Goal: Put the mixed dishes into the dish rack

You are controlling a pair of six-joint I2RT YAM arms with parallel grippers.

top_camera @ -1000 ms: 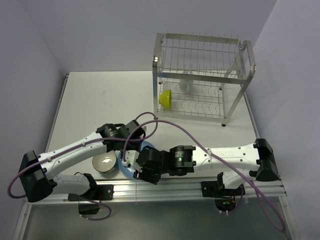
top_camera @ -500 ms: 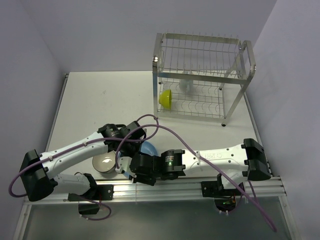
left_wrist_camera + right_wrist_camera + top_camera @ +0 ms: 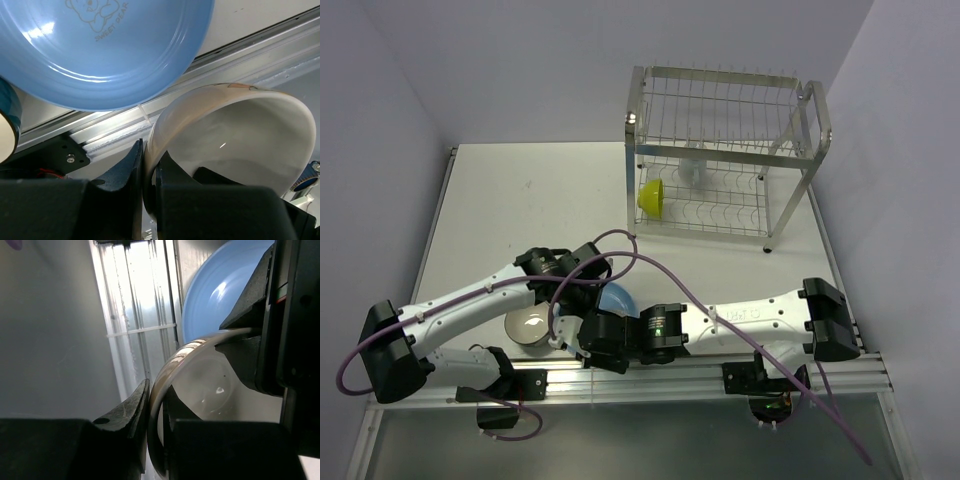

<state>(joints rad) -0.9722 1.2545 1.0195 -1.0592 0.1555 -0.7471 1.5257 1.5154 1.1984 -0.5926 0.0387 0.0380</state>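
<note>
1. On the white table, the rack is set far right.
2. At the near edge, the cream bowl is clamped by the left gripper and the right gripper.
3. The rack is judged to lie on the right gripper's side.

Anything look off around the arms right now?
The left gripper and right gripper both appear to pinch the rim of the cream bowl, holding it tilted beside the blue plate. Probably a handover; nothing looks spilled or broken.
</note>
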